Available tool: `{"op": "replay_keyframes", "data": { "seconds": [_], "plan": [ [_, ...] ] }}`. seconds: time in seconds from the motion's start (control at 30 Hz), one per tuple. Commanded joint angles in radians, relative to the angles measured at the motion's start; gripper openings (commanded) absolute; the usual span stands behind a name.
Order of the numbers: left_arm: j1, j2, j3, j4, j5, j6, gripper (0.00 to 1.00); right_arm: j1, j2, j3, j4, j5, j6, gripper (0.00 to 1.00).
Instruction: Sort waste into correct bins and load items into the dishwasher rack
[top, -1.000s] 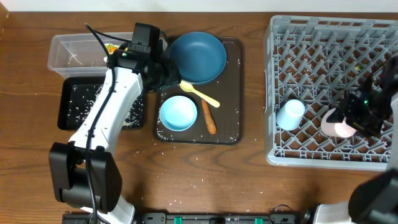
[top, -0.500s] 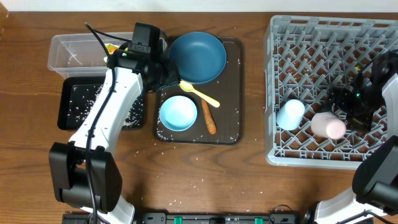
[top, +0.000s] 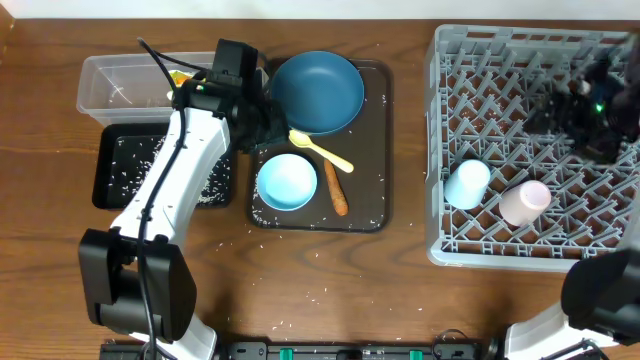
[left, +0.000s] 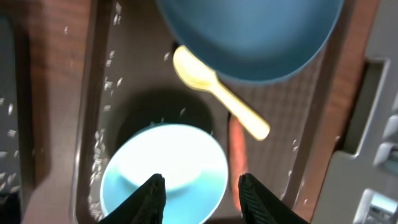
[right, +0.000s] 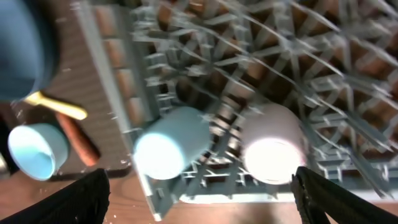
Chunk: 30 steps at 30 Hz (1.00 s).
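Pale blue bowl (left: 165, 171) sits upright on the brown tray (top: 375, 170) directly under my left jaws, spread and empty, spoon (left: 221, 96) and carrot stick (left: 235, 158) just beside it; right jaws, also spread empty, hang over the rack (top: 436, 140), where pink cup (top: 525, 202) and light blue cup (top: 467, 184) lie tipped over

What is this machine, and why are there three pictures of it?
It is a robot with two arms. One picture looks down from above the table; the other two come from a little camera on each wrist. Each arm ends in a pincer. The left pincer is open above a pale blue bowl on a brown tray, beside a dark blue plate, a yellow spoon and a carrot-like stick. The right pincer is open too, over the grey dish rack, where a pink cup and a light blue cup lie. Nothing is held.
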Motion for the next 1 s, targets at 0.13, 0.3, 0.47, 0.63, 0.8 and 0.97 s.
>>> {"op": "replay_keyframes", "data": {
  "seconds": [0.13, 0.3, 0.47, 0.63, 0.8, 0.97],
  "plan": [
    [-0.001, -0.149, 0.003, -0.084, -0.018, 0.048, 0.41, 0.253, -0.041, 0.024, 0.028, -0.023, -0.041, 0.89],
    [-0.007, -0.234, 0.003, -0.146, -0.066, 0.057, 0.41, 0.414, -0.041, -0.001, 0.118, -0.023, 0.005, 0.84],
    [-0.007, -0.24, 0.001, -0.22, -0.125, 0.056, 0.41, 0.553, -0.04, -0.083, 0.264, -0.01, 0.08, 0.77],
    [-0.031, -0.237, -0.017, -0.23, -0.126, 0.058, 0.41, 0.608, -0.037, -0.159, 0.366, -0.004, 0.148, 0.76],
    [-0.038, -0.235, -0.033, -0.219, -0.171, 0.041, 0.41, 0.642, -0.03, -0.208, 0.418, -0.015, 0.174, 0.75],
    [0.036, -0.235, -0.032, -0.195, -0.192, -0.039, 0.41, 0.727, -0.008, -0.277, 0.523, -0.014, 0.226, 0.72]
  ]
}}
